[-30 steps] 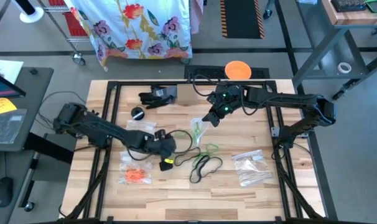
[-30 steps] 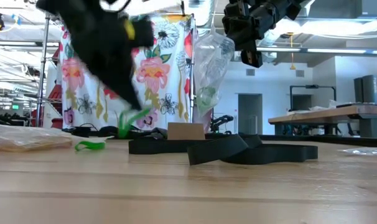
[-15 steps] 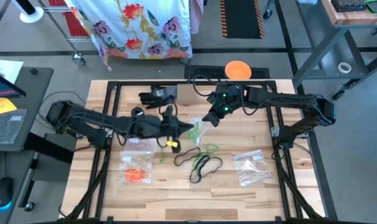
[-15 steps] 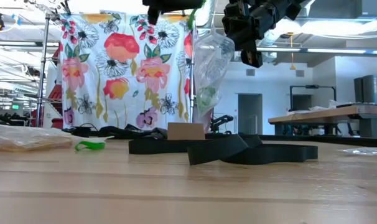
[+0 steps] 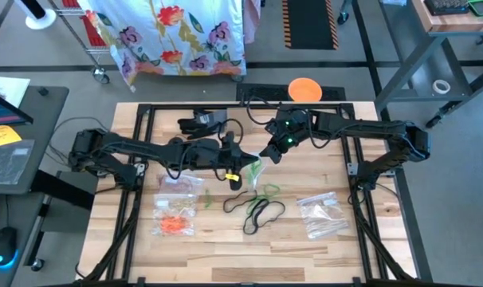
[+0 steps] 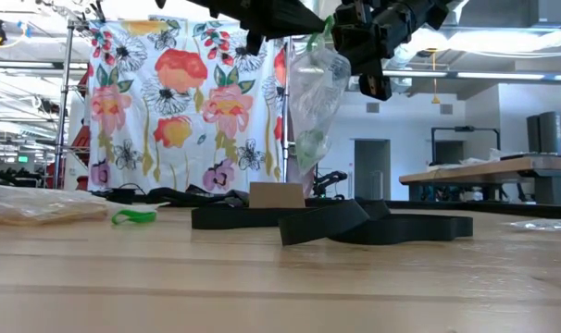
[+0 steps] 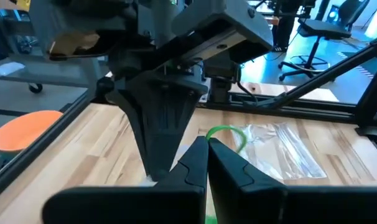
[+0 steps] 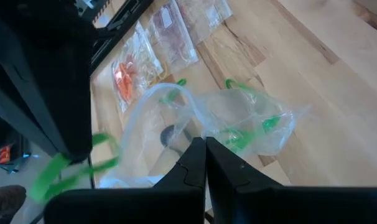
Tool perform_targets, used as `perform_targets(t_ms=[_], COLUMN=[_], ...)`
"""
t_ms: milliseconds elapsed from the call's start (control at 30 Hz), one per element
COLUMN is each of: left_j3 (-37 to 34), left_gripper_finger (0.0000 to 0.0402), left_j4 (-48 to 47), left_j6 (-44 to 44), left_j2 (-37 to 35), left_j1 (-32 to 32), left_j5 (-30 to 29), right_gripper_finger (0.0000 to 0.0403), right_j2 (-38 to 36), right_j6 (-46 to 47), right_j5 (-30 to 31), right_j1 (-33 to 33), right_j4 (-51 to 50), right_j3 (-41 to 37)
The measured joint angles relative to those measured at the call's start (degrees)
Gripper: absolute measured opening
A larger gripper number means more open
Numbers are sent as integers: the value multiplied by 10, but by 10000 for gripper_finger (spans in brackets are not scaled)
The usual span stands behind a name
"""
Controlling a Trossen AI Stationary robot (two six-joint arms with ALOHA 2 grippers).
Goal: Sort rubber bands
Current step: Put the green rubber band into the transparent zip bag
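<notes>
Green rubber bands point(image 8: 238, 134) are seen inside a clear zip bag point(image 6: 315, 102) that is held up off the wooden surface point(image 5: 217, 255) by the right claw point(image 5: 267, 153), whose fingers are pinched shut on the bag's top edge. The bag hangs just right of the surface's centre, its mouth upward.

One more green rubber band point(image 8: 73, 167) is gripped by the left claw point(image 5: 235, 171), which is closed narrowly on it and is held in the air just beside the bag's mouth, at about 9 o'clock from the right claw. In the low view both claws are seen near the top of the picture, close together, with the bag hanging below them.

Further green bands point(image 5: 267, 190) are seen lying on the surface at 6 o'clock from the bag, and a loose one point(image 5: 207, 201) is at 7 o'clock. Large black bands point(image 5: 263, 212) are heaped just beyond those, toward 6 o'clock. Orange bands point(image 5: 174, 225) are seen in a clear bag at 8 o'clock, and a bag of pale contents point(image 5: 322, 215) lies at 4 o'clock.
</notes>
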Motion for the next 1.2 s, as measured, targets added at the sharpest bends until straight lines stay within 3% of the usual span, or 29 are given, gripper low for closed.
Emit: perform_targets(t_ms=[433,667,767,1033,1200], left_j3=[0,0,0,0,1], left_gripper_finger=[6,86,112,123,123], left_j4=[1,-3,-15,-121,-289], left_j6=[29,78,13,-25,-93], left_j2=[0,0,-1,-44,-91], left_j1=[7,7,6,4,-16], left_j5=[-6,-21,-21,-21,12], right_gripper_finger=[0,0,0,0,0], right_j2=[0,0,0,0,0], right_j6=[0,-2,-3,-4,-4], right_j5=[0,0,0,0,-1], right_j1=[0,0,0,0,0], right_j4=[1,1,1,-2,-4], right_j3=[0,0,0,0,0])
